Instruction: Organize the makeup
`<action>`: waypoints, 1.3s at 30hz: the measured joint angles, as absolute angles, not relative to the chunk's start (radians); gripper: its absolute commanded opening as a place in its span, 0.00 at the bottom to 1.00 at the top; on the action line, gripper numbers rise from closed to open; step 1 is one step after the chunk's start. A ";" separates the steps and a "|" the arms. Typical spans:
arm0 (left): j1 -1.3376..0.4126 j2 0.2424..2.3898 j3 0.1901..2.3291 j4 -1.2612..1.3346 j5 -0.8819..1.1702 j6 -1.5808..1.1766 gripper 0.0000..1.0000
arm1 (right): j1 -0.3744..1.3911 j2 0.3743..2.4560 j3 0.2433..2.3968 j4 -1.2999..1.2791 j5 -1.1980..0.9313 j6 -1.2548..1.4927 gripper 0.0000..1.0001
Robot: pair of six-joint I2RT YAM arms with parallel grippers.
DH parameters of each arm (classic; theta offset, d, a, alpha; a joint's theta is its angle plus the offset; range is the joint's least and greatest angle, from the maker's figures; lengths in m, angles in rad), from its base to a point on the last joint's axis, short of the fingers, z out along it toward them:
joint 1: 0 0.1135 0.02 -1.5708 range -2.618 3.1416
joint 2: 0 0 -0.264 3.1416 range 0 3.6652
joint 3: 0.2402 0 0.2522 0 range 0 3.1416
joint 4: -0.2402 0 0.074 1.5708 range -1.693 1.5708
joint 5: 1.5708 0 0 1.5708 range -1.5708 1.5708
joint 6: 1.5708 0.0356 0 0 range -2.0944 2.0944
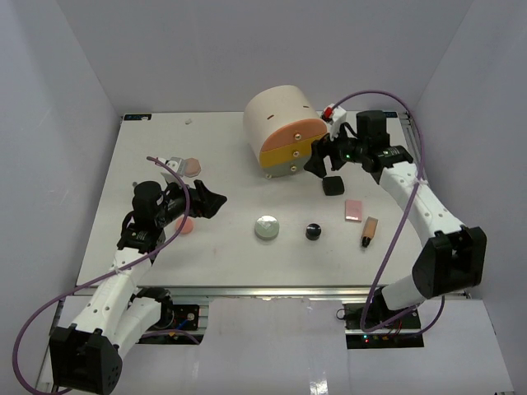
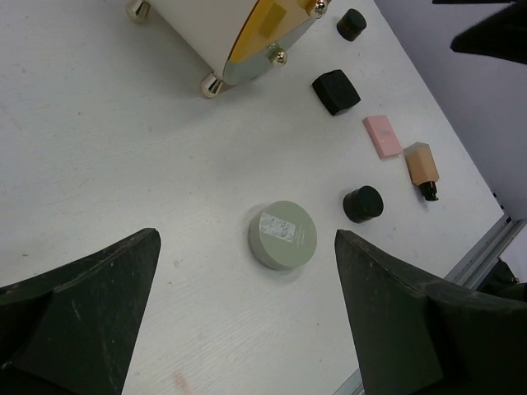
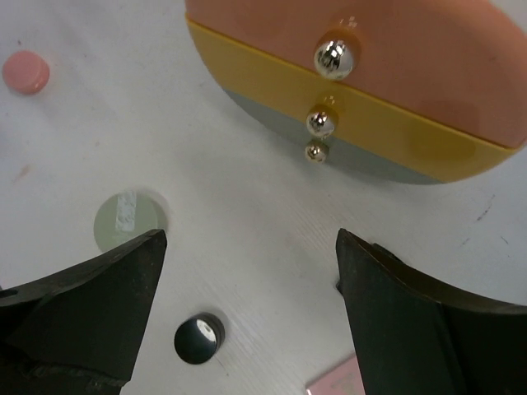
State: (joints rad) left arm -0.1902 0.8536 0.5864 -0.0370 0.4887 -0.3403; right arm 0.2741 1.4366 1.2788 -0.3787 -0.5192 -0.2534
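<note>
Both grippers stand wide apart and hold nothing. The left gripper (image 1: 214, 200) hovers over the left half of the table (image 1: 230, 267), facing the middle. The right gripper (image 1: 325, 160) hangs just in front of the round drawer box (image 1: 284, 123). The makeup lies loose on the table. The round compact (image 1: 267, 228) is near the middle with a black jar (image 1: 313, 231) just to its right. The black square case (image 1: 332, 185) sits close below the right gripper. The pink palette (image 1: 354, 210) and the tan tube (image 1: 370, 231) are further right. The pink discs (image 1: 191, 167) are over by the left arm. All of it looks small, light and hard-shelled, so little force should be needed. The smooth plastic will likely slip or skate away if pinched off-centre. The compact and the jar are best taken across the full width, with the fingers low on the side wall. The palette and discs are flat and hard to get under, so an edge-to-edge pinch seems the only hold. The tube may roll; gripping it across the body, not the cap, looks safest. Lids could pop open if squeezed hard.
</note>
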 measured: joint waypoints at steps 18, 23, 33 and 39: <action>-0.190 0.862 0.590 -0.052 0.478 -0.329 0.98 | 0.310 1.748 1.590 -0.333 -0.390 0.275 0.62; -0.190 0.862 0.590 -0.052 0.478 -0.329 0.98 | 0.318 1.771 1.591 -0.332 -0.395 0.326 0.61; -0.190 0.862 0.590 -0.052 0.477 -0.329 0.98 | 0.335 1.781 1.591 -0.292 -0.350 0.411 0.43; -0.190 0.862 0.590 -0.052 0.475 -0.329 0.98 | 0.336 1.794 1.591 -0.278 -0.319 0.447 0.32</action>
State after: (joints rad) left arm -0.1898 0.8623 0.5900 -0.0525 0.4747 -0.3290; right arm 0.3359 1.7943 1.5908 -0.2777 -0.3191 0.4466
